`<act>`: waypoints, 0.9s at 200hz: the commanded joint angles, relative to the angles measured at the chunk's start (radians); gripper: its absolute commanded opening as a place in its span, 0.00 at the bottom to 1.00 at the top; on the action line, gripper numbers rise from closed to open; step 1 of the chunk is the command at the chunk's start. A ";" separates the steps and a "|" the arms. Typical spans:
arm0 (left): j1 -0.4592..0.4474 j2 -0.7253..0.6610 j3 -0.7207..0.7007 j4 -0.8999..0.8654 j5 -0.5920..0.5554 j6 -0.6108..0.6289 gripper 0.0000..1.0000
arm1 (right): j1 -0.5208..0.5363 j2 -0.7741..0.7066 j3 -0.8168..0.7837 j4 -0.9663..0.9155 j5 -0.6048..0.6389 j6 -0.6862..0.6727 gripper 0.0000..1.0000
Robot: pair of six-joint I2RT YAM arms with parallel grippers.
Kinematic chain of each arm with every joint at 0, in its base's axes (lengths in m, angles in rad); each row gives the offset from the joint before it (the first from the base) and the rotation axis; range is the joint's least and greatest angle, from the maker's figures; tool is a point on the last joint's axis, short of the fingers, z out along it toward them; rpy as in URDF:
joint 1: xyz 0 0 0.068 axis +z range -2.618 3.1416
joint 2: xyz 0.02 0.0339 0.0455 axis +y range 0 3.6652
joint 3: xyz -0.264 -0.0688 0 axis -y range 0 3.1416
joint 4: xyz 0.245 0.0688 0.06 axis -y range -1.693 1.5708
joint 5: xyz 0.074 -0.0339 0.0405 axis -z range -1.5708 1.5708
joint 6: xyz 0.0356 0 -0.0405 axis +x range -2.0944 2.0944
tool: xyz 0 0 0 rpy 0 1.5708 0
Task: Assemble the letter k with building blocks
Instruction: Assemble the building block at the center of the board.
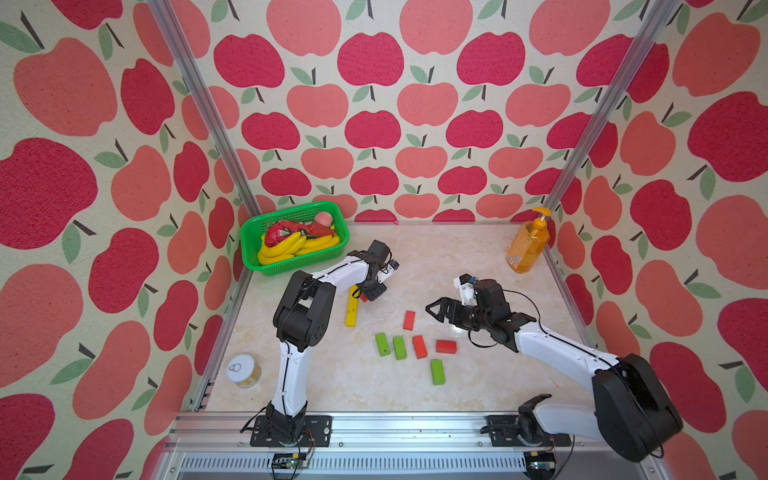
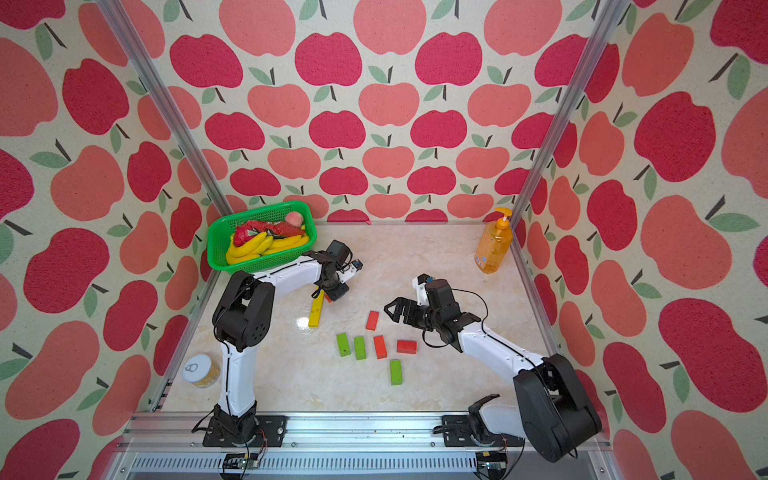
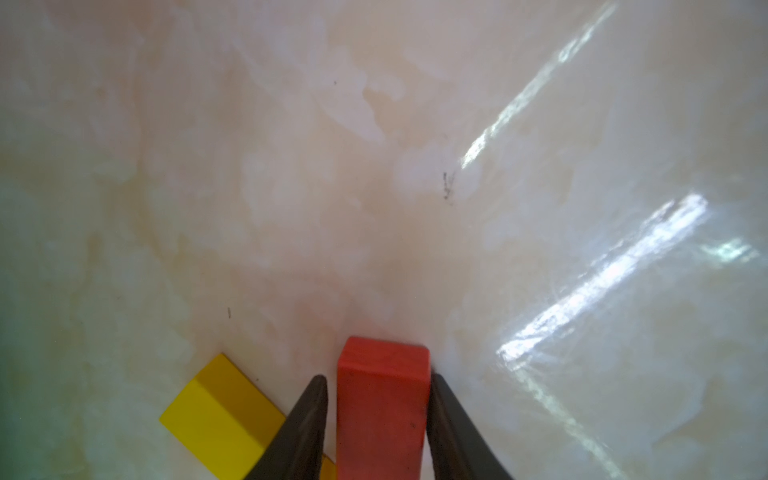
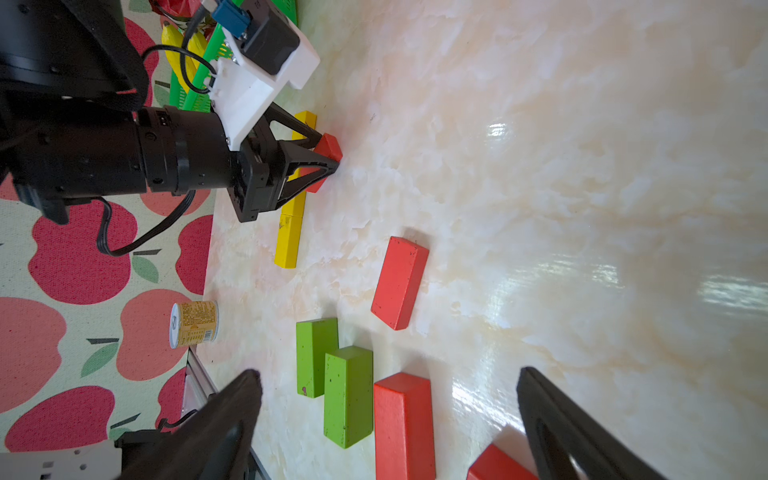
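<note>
A straight yellow bar of building blocks (image 1: 352, 311) (image 4: 289, 237) lies on the marble table left of centre. My left gripper (image 1: 365, 296) (image 3: 378, 376) points down beside the bar's far part, with a red brick (image 3: 382, 407) (image 4: 328, 147) between its fingers. The jaws stand slightly open: a thin gap shows along one side of that brick. The brick rests on the table next to a yellow brick (image 3: 216, 415). My right gripper (image 1: 434, 311) (image 4: 388, 374) hovers wide open and empty above the loose bricks. Loose are three green bricks (image 1: 382, 344) (image 1: 400, 348) (image 1: 437, 372) and three red ones (image 1: 409, 320) (image 1: 419, 347) (image 1: 446, 346).
A green basket (image 1: 249, 245) with bananas and other fruit stands at the back left corner. An orange soap bottle (image 1: 528, 245) is at the back right. A tin can (image 1: 244, 370) sits at the front left edge, by the left arm's base.
</note>
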 commanded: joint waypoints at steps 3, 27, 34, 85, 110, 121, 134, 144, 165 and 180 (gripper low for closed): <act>0.004 0.037 -0.013 -0.049 -0.015 0.003 0.46 | 0.005 0.001 0.004 0.011 -0.005 0.006 0.99; 0.003 0.037 -0.014 -0.048 -0.016 0.003 0.48 | 0.005 0.002 0.002 0.010 -0.007 0.006 0.99; 0.003 0.038 -0.013 -0.049 -0.016 0.002 0.48 | 0.004 0.001 0.002 0.010 -0.007 0.005 0.99; 0.001 0.045 -0.007 -0.059 -0.012 0.004 0.42 | 0.004 0.001 0.000 0.010 -0.006 0.006 0.99; 0.001 0.048 -0.004 -0.059 -0.011 0.003 0.40 | 0.005 0.001 -0.001 0.011 -0.005 0.008 0.99; 0.001 0.050 -0.005 -0.059 -0.012 0.002 0.39 | 0.006 0.001 -0.001 0.011 -0.007 0.007 0.99; 0.000 0.053 -0.003 -0.061 -0.012 0.002 0.38 | 0.006 0.001 -0.002 0.012 -0.007 0.009 0.99; 0.000 0.056 -0.002 -0.061 -0.012 0.003 0.38 | 0.005 0.000 -0.002 0.011 -0.007 0.008 0.99; -0.002 0.060 0.001 -0.064 -0.014 0.002 0.38 | 0.006 0.001 -0.002 0.010 -0.006 0.009 0.99; -0.002 0.063 0.004 -0.065 -0.016 0.002 0.38 | 0.006 0.001 -0.002 0.011 -0.005 0.008 0.99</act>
